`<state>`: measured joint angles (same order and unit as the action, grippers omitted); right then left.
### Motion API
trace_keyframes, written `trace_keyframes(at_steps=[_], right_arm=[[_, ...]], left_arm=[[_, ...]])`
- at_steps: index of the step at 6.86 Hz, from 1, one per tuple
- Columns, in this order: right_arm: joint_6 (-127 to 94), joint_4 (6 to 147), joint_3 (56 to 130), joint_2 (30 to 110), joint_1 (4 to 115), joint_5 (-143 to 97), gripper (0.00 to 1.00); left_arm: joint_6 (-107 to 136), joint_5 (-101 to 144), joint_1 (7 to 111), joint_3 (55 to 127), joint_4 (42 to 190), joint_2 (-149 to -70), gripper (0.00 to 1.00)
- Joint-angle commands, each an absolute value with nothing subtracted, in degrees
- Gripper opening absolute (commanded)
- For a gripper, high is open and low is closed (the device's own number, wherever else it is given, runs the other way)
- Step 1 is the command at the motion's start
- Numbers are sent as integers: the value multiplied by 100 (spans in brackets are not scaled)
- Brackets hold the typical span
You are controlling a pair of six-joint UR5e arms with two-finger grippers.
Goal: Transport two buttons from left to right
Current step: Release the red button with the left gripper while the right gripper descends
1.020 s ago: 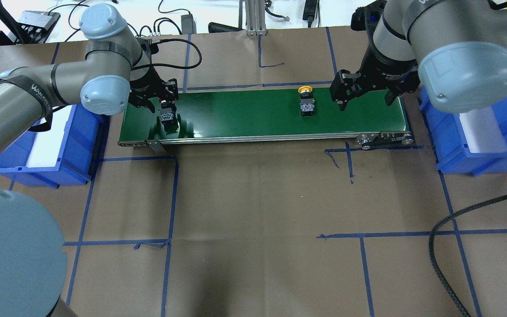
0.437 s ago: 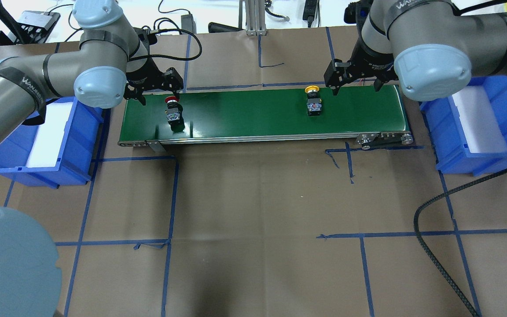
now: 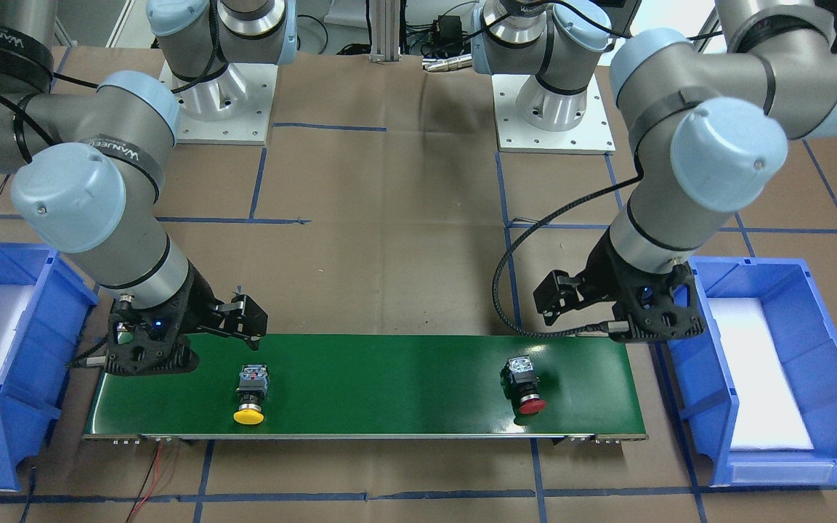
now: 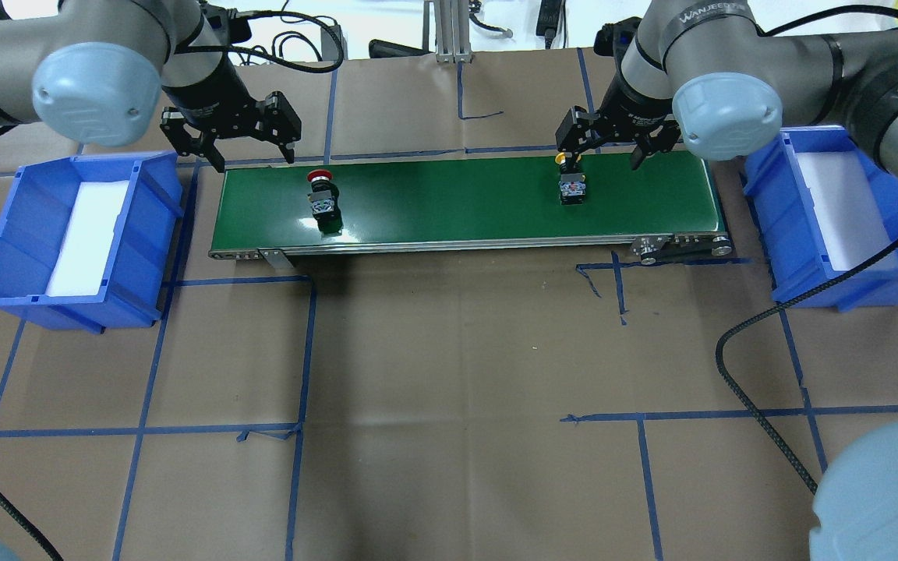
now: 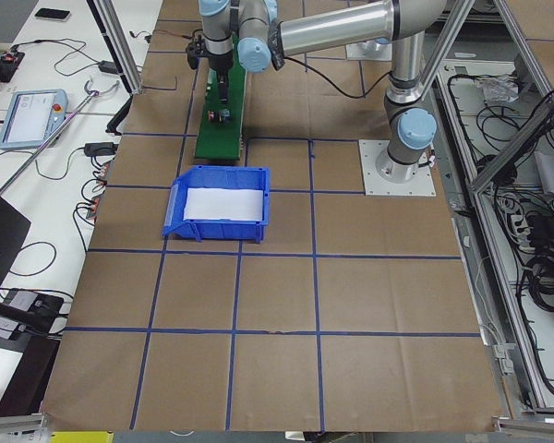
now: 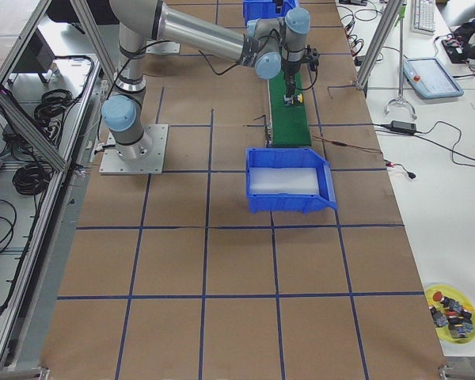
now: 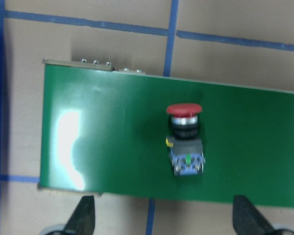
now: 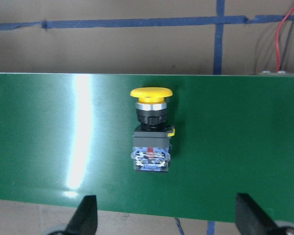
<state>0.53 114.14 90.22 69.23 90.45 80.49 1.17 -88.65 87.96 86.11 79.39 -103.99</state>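
The red button (image 4: pixel 323 199) lies on its side on the green belt (image 4: pixel 449 204) near its left end, and shows in the left wrist view (image 7: pixel 184 142). My left gripper (image 4: pixel 250 152) is open and empty, above the belt's far edge just left of it. The yellow button (image 4: pixel 572 189) lies on the belt right of the middle, and shows in the right wrist view (image 8: pixel 152 134). My right gripper (image 4: pixel 603 152) is open and empty, above the far edge over the yellow button, whose cap it partly hides in the overhead view.
A blue bin (image 4: pixel 145 226) with a white liner stands off the belt's left end. A second blue bin (image 4: pixel 768 202) with a white liner stands off the right end. Blue tape lines cross the brown table cover. A black cable (image 4: pixel 761 366) hangs at the right.
My left gripper has drawn back from the red button and left it on the belt. Both buttons have moved right. My right gripper has moved left, over the yellow button.
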Motion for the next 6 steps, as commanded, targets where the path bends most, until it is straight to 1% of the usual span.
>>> trace_keyframes(at_steps=[1, 2, 3, 4, 6], right_arm=[[18, 11417, 9000, 6760, 9026, 7823, 100], [26, 11426, 8983, 6715, 8957, 7970, 100], [18, 11487, 8956, 6610, 8895, 8198, 98], [26, 11922, 8860, 6383, 8877, 8287, 99], [18, 11988, 8807, 6057, 8877, 8350, 99]], left_arm=[[-236, -8903, 8789, 8596, 8585, -9768, 100], [-394, -8912, 8780, 8648, 8778, -9495, 100], [-404, -8903, 8780, 8849, 8780, -9301, 100], [-396, -8903, 8780, 8903, 8745, -9255, 100], [-404, -8921, 8771, 8912, 8763, -9211, 100]])
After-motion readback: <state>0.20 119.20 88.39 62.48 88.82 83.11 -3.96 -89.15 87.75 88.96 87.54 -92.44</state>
